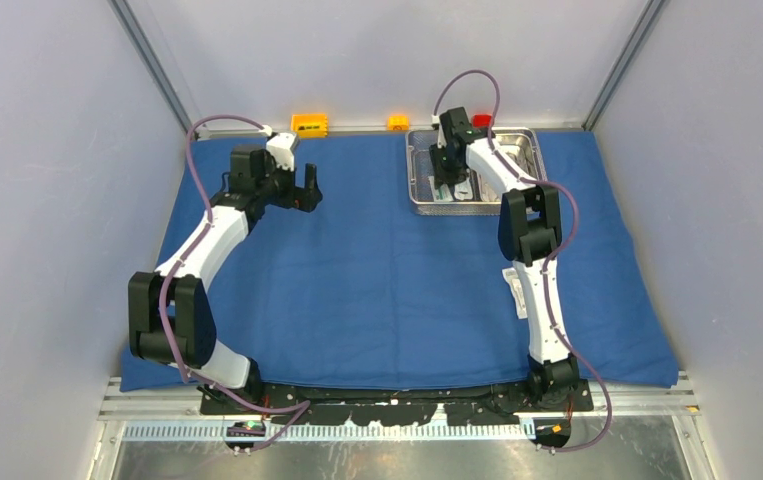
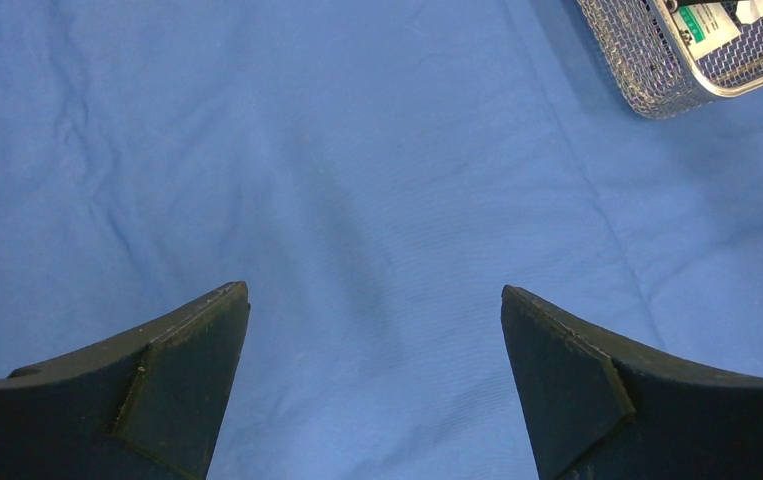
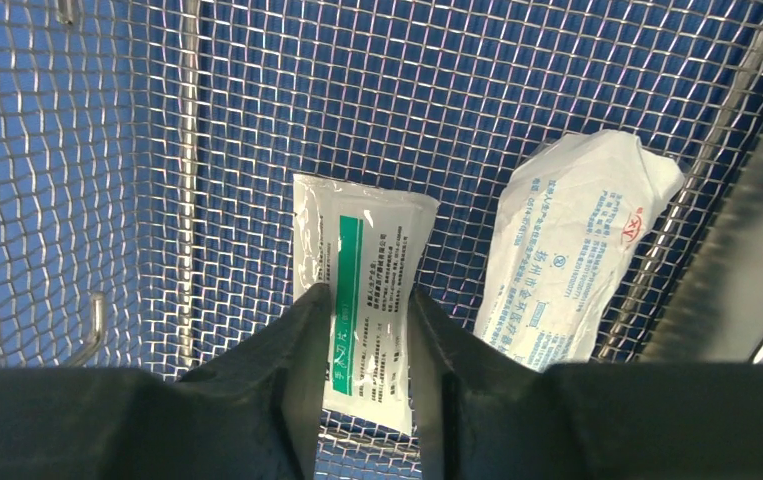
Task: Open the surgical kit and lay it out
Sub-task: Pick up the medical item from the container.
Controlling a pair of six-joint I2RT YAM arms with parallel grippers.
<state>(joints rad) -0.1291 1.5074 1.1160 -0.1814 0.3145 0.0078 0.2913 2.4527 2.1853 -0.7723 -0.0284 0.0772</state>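
The blue cloth wrap [image 1: 387, 290] lies spread flat over the table. The steel mesh tray [image 1: 417, 170] stands on it at the back right; its corner shows in the left wrist view [image 2: 647, 70]. My right gripper [image 1: 449, 185] reaches down into the tray. Its fingers [image 3: 297, 350] are closing on a white-green packet [image 3: 372, 250]. A second white packet with blue print [image 3: 572, 260] lies beside it on the mesh. My left gripper [image 1: 304, 187] is open and empty over bare cloth [image 2: 375, 295]. Scissors and forceps are not discernible.
Small orange [image 1: 309, 124], yellow [image 1: 398, 122] and red [image 1: 481, 120] blocks sit along the back wall behind the cloth. A solid steel wall [image 3: 757, 230] rises at the tray's right side. Enclosure walls stand close on the left and right.
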